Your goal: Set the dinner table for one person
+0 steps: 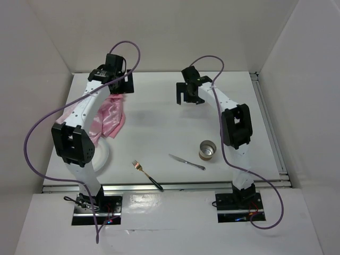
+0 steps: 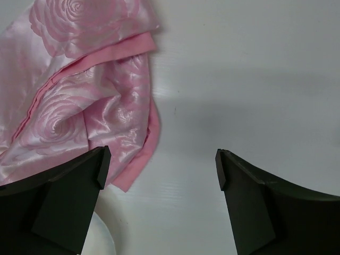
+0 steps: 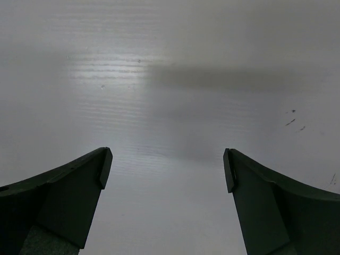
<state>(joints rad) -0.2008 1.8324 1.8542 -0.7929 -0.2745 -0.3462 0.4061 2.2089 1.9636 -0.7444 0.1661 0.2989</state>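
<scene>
Pink rose-patterned cloth (image 2: 79,95); white table (image 1: 159,119); silver knife (image 1: 187,162).

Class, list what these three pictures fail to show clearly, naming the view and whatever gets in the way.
White plate: top view, mostly hidden by the left arm; left wrist view, only a sliver at the bottom edge.
Pink cloth: top view, partly under that arm; left wrist view, cut off at left and top edges.
Metal cup: top view, too small to tell its contents.
Fork and knife: absent from both wrist views.

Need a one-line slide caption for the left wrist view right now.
Left gripper, open, hovers over the white dinner table at the edge of a crumpled pink rose-patterned mat.
</scene>
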